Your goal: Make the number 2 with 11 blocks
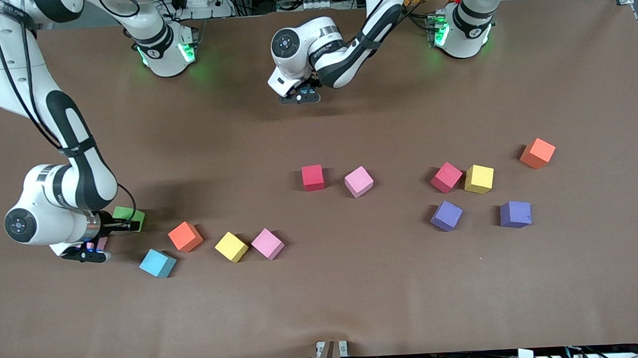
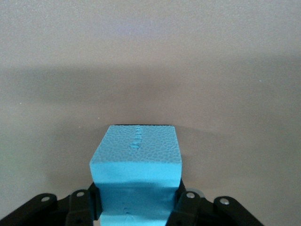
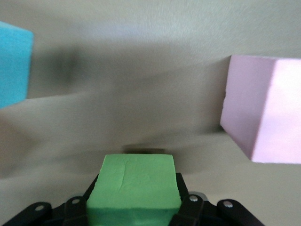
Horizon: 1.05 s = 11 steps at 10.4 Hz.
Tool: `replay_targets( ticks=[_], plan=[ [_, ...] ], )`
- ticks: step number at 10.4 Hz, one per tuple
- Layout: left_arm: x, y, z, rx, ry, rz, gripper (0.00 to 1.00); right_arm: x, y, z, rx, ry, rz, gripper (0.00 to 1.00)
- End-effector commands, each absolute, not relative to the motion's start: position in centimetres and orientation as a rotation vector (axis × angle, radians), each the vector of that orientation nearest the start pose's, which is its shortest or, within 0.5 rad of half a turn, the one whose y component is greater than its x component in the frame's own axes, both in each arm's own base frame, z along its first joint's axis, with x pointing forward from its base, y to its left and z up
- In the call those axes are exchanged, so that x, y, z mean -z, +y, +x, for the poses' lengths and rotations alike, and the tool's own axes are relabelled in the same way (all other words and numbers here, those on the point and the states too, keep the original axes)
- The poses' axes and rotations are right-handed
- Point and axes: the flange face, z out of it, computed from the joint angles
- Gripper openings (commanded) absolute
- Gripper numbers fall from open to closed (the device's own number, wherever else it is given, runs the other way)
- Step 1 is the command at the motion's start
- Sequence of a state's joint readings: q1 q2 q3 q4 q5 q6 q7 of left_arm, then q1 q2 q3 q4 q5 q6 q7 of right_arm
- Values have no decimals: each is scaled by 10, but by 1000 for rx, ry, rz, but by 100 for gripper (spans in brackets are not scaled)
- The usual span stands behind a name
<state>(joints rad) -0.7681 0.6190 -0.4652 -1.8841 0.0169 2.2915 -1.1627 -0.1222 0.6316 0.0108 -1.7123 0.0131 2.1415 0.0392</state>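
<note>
My right gripper (image 1: pixel 129 224) (image 3: pixel 135 200) is down at the table near the right arm's end, closing on a green block (image 1: pixel 131 215) (image 3: pixel 134 181). Close by lie a light blue block (image 1: pixel 157 263) (image 3: pixel 13 63) and a pink block (image 1: pixel 102 243) (image 3: pixel 261 108) half hidden under the arm. My left gripper (image 1: pixel 303 95) (image 2: pixel 136 200) hangs over bare table between the two bases, shut on another light blue block (image 2: pixel 135 155). The other blocks lie scattered singly. No number 2 is in view.
Orange (image 1: pixel 185 236), yellow (image 1: pixel 231 247) and pink (image 1: pixel 268 243) blocks sit in a loose row. Red (image 1: pixel 313 177) and pink (image 1: pixel 358 181) lie mid-table. Toward the left arm's end are red (image 1: pixel 446 177), yellow (image 1: pixel 479 179), orange (image 1: pixel 537 153) and two purple (image 1: pixel 446 215) (image 1: pixel 515 214).
</note>
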Motion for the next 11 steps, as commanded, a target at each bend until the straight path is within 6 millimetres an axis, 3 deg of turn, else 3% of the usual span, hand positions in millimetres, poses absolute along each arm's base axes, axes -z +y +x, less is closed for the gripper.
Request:
replay_targets(
  ticks=[1, 2, 3, 6, 9, 11],
  plan=[
    [-189, -569, 203, -424, 25, -3078, 56, -253, -59, 641, -286, 262, -3095, 59],
    [-188, -570, 203, -425, 25, -3083, 71, -270, -50, 641, -273, 269, -3099, 58],
    [-189, -570, 203, -421, 24, -3091, 98, -287, -42, 641, -259, 283, -3102, 59],
    [-194, -572, 205, -385, -29, -3094, 100, -321, -26, 639, -205, 249, -3111, 59],
    [-250, -572, 225, -282, -49, -3159, 100, -343, 3, 639, -153, 254, -3117, 59],
    [-291, -557, 253, -211, -72, -3167, 100, -345, 12, 631, -144, 252, -3119, 58]
  ],
)
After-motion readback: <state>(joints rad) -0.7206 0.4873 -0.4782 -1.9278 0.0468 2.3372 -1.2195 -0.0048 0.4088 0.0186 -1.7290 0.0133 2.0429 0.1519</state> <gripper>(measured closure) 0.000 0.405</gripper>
